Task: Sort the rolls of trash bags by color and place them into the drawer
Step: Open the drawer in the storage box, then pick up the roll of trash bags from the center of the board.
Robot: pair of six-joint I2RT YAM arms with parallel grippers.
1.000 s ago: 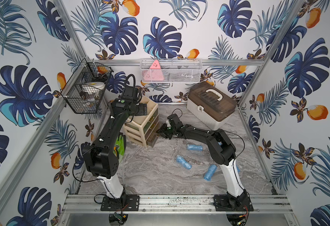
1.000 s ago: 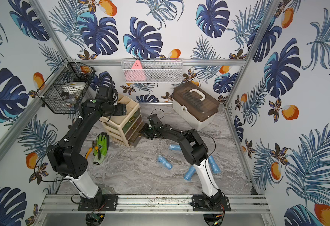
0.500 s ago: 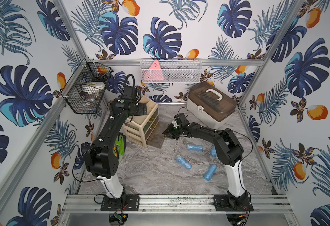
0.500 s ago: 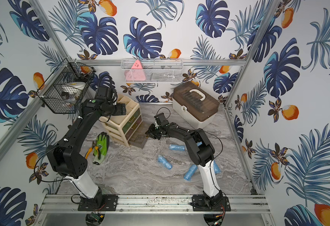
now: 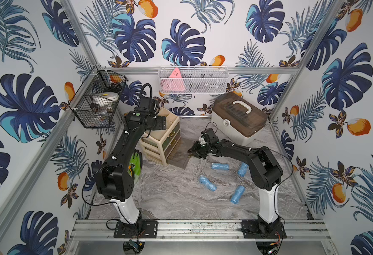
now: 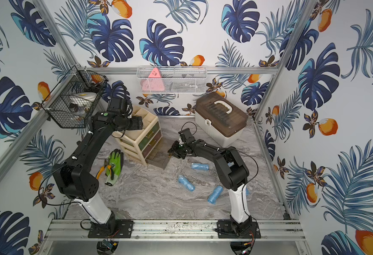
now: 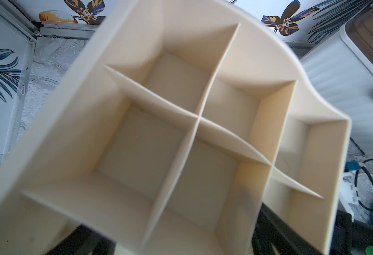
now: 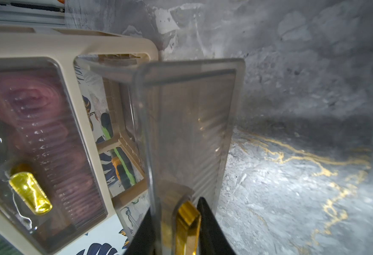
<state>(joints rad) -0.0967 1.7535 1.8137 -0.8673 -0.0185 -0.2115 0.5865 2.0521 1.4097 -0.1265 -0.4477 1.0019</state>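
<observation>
Top views, table [image 5: 170, 198]: grey marble, walled on three sides.
Storage box [image 5: 239, 120]: stood at the back right corner, lid shut.
Drawer unit [image 5: 161, 141]: stood at the back left corner, its top tray split into compartments.
Drawer [image 5: 179, 157]: the lowest one, pulled out towards the table's middle.
Glove [image 6: 115, 165]: green, lay by the left edge.
Blue rolls [image 5: 219, 166]: five lay loose on the table's right half, apart from the drawer.
Pink rolls [image 8: 37, 123]: sat behind the shut drawer front above.
Left gripper [image 5: 164, 124]: spread wide over the top tray; contact unclear.
Right gripper [image 8: 176, 212]: pinched narrowly on the drawer's gold handle [image 8: 187, 220].
</observation>
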